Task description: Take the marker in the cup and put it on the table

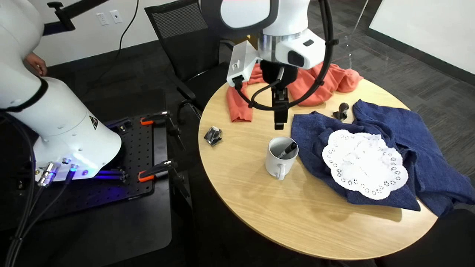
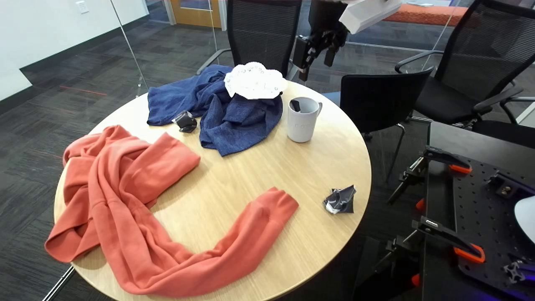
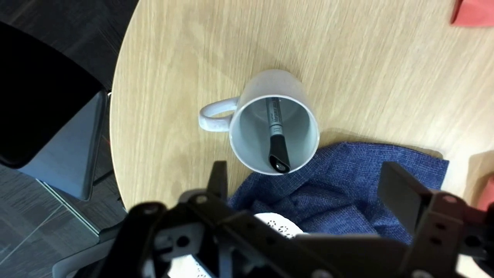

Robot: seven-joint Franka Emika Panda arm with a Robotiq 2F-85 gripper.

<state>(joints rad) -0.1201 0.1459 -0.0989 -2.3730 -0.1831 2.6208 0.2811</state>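
Marker (image 3: pixel 278 144): inside the cup (image 3: pixel 297 127), centre of the wrist view; tilted, black cap resting by the lower rim.
Marker print (image 3: pixel 275 112): dark, apparently beginning "Marqueur"; remainder too small to read.
Cup lettering (image 2: pixel 302 126): pale characters on the wall, right of centre in an exterior view; illegible.
Cup stance: upright on the table (image 1: pixel 241 185), handle pointing left in the wrist view.
Gripper (image 3: pixel 303 185): jaws spread wide apart, across the lower half of the wrist view.
Cloth (image 3: pixel 347 181): blue, just beside the cup, with a doily (image 1: pixel 365 163) on top.
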